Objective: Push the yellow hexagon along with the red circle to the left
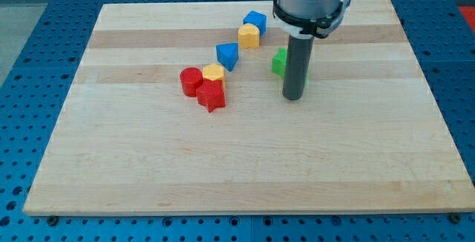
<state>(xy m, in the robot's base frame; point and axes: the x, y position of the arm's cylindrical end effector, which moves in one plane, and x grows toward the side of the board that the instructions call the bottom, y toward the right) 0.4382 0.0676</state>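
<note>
The yellow hexagon (214,73) sits left of the board's middle, touching the red circle (191,81) on its left. A red star-shaped block (211,96) lies just below the hexagon, touching it. My tip (294,96) rests on the board well to the right of these blocks, with a wide gap between. The rod stands just right of a green block (279,61), partly hiding it.
A blue triangular block (228,55) lies up and right of the hexagon. A yellow heart-like block (249,36) and a blue block (254,21) sit near the view's top. The wooden board (245,168) lies on a blue pegboard table.
</note>
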